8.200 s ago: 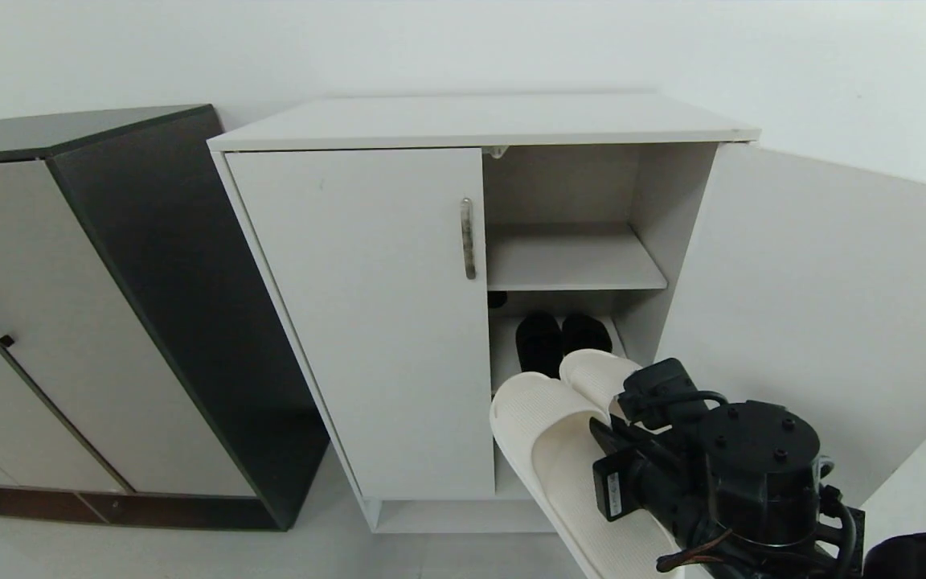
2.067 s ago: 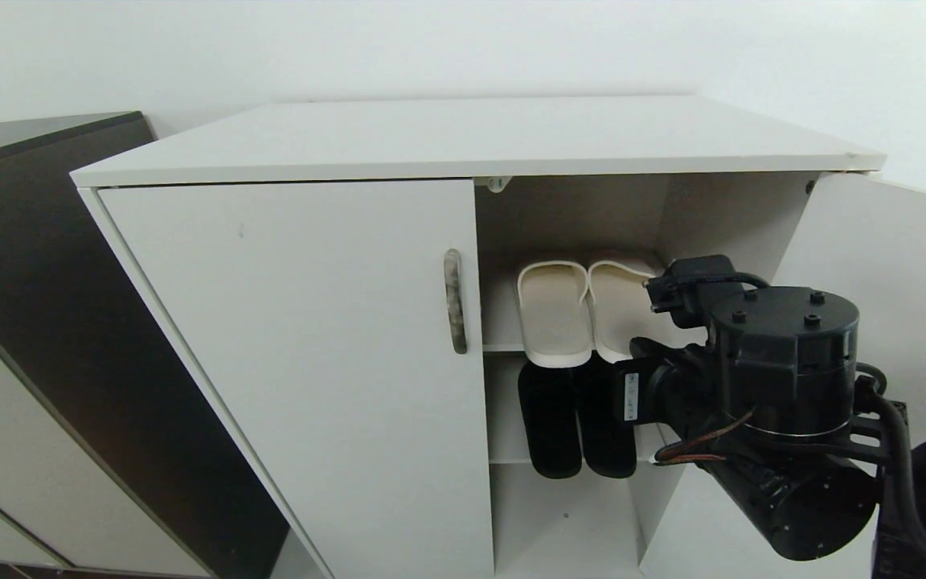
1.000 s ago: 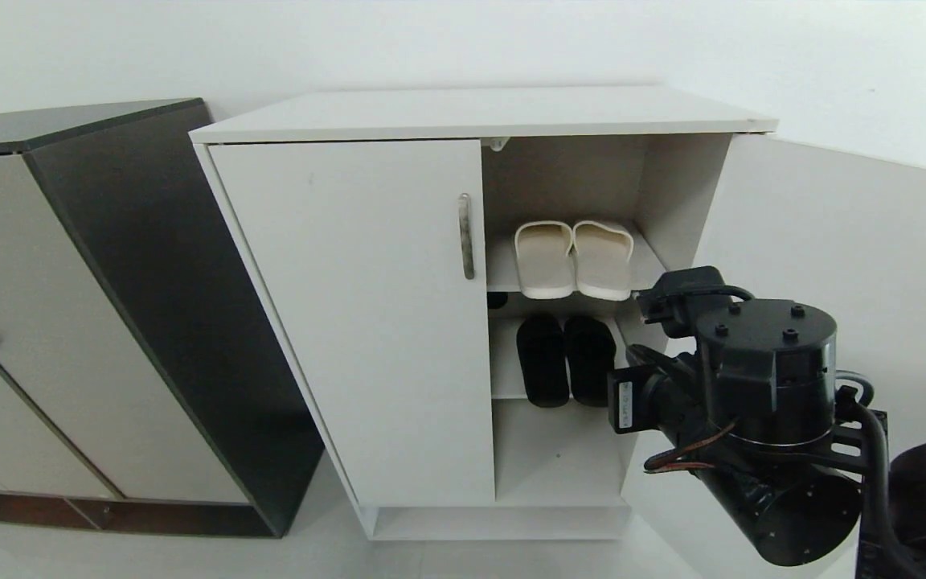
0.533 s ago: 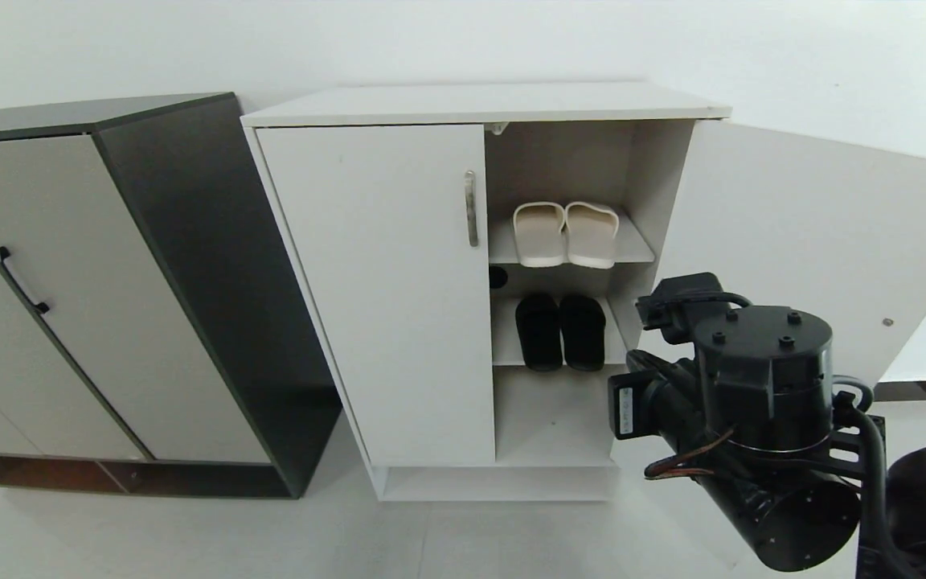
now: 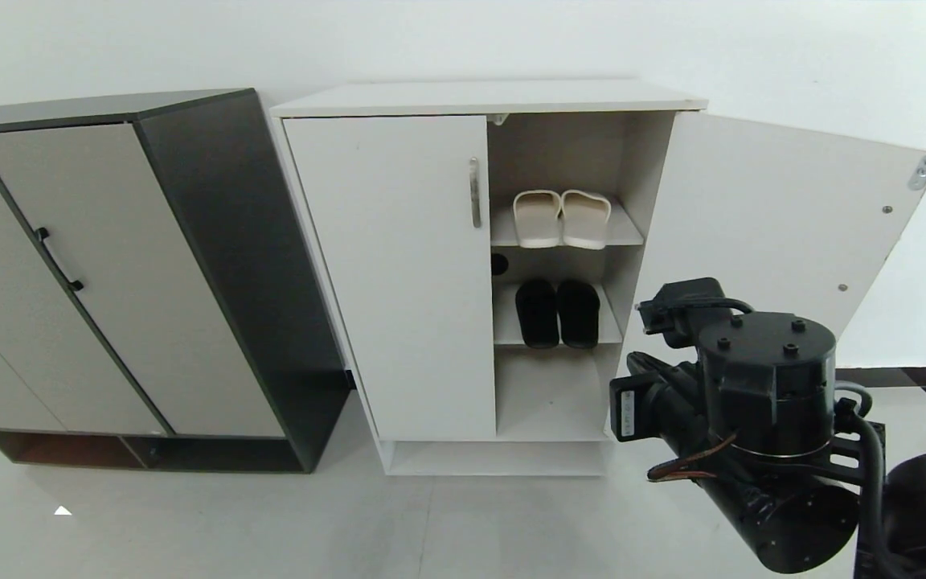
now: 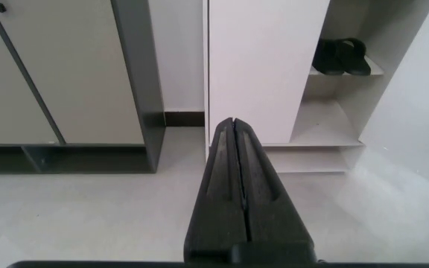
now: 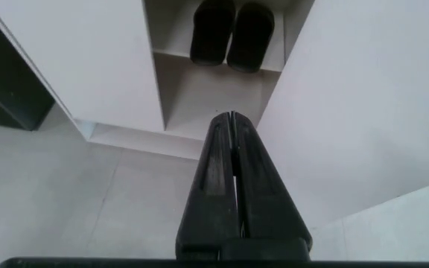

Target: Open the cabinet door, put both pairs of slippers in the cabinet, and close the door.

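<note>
My left gripper (image 6: 234, 123) hangs over the floor (image 6: 88, 216) in front of the white cabinet (image 5: 487, 96), its jaws pressed together on nothing. My right gripper (image 7: 232, 117) is also pressed together and empty, facing the cabinet's bottom compartment, near the inner face of the open right door (image 5: 768, 217). The left door (image 5: 391, 273) is closed. The white slippers (image 5: 538, 217) lie side by side, touching, on the upper shelf (image 5: 630, 235), reaching its front edge. The black slippers (image 5: 538, 314) lie the same way on the shelf below (image 5: 503, 322). A dark cabinet (image 5: 214, 241) stands just beside the white one, on its left.
</note>
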### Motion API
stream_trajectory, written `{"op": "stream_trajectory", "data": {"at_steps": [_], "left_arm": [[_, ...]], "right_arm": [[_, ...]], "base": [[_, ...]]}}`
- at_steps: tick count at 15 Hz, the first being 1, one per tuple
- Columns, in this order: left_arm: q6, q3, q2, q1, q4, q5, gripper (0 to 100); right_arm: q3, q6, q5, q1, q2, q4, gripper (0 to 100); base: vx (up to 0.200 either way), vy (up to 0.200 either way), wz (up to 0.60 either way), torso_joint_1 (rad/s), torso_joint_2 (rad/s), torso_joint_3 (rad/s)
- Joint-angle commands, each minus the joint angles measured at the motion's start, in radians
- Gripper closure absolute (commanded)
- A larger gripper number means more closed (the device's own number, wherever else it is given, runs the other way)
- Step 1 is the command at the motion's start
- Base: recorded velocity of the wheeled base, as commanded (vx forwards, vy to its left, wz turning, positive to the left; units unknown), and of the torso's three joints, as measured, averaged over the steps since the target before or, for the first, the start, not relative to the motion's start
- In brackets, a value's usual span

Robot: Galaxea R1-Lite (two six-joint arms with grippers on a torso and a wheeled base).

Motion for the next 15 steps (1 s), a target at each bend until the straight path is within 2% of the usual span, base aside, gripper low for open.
{"op": "stream_trajectory", "data": {"at_steps": [1, 13, 15], "left_arm": [[0.0, 0.0, 0.001, 0.0, 0.0, 0.0, 100], [0.0, 0.0, 0.001, 0.0, 0.0, 0.0, 100], [0.0, 0.0, 0.001, 0.0, 0.0, 0.0, 100]], "right_arm": [[0.001, 0.0, -0.002, 0.002, 0.007, 0.0, 100], [0.007, -0.014, -0.002, 0.002, 0.014, 0.0, 100], [0.007, -0.016, -0.003, 0.002, 0.014, 0.0, 100]], "base": [[0.0, 0.0, 0.0, 0.0, 0.0, 0.0], [0.0, 0.0, 0.0, 0.0, 0.0, 0.0], [0.0, 0.0, 0.0, 0.027, -0.16, -0.151]]}}
